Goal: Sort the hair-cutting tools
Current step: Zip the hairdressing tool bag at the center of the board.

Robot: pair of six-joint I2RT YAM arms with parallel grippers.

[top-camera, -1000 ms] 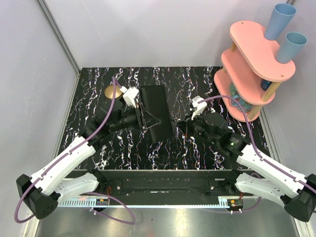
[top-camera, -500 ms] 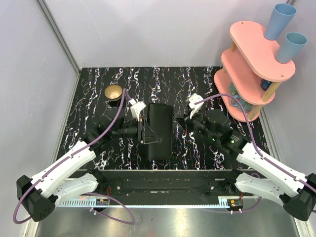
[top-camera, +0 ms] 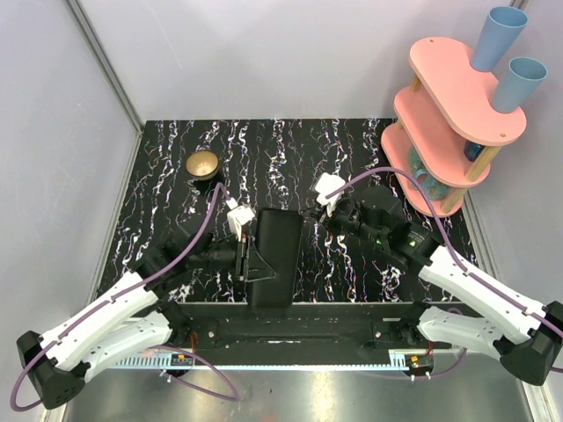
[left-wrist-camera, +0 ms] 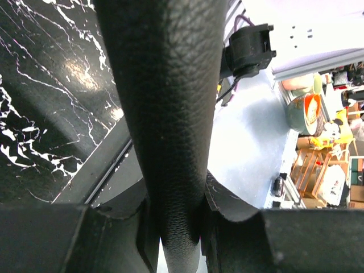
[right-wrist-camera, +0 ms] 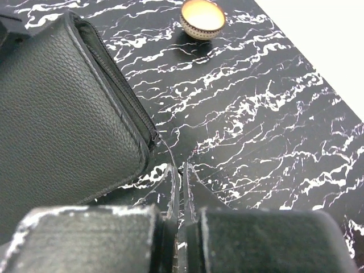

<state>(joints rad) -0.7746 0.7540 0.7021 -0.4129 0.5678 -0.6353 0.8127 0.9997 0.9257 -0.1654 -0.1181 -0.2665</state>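
Case [top-camera: 278, 239] got dragged nearer my end — my left tool [top-camera: 247, 259] grips it, right tool [right-wrist-camera: 181, 183] closed on the zipper pull.

Case [top-camera: 274, 255] centred at table's [top-camera: 290, 141] near edge, bowl [top-camera: 203, 163] behind-left, shelf [top-camera: 449, 97] at far-right corner

- Table [top-camera: 352, 141]: black, white marble veining.
- Case [top-camera: 274, 255]: black, pebbled leather grain.
- Bowl [top-camera: 202, 163]: brass-gold, glowing paler inside.
- Shelf stand [top-camera: 449, 97]: salmon-pink tiers, pale wood posts.
- Cups [top-camera: 498, 35]: two, blue.
- Arms [top-camera: 106, 308]: white shells, black joints.
- Cables [top-camera: 214, 200]: purple.
- Right gripper [right-wrist-camera: 181, 176]: black, whitish scuffs along the edges.
- Walls [top-camera: 264, 53]: pale grey-lilac, plain.
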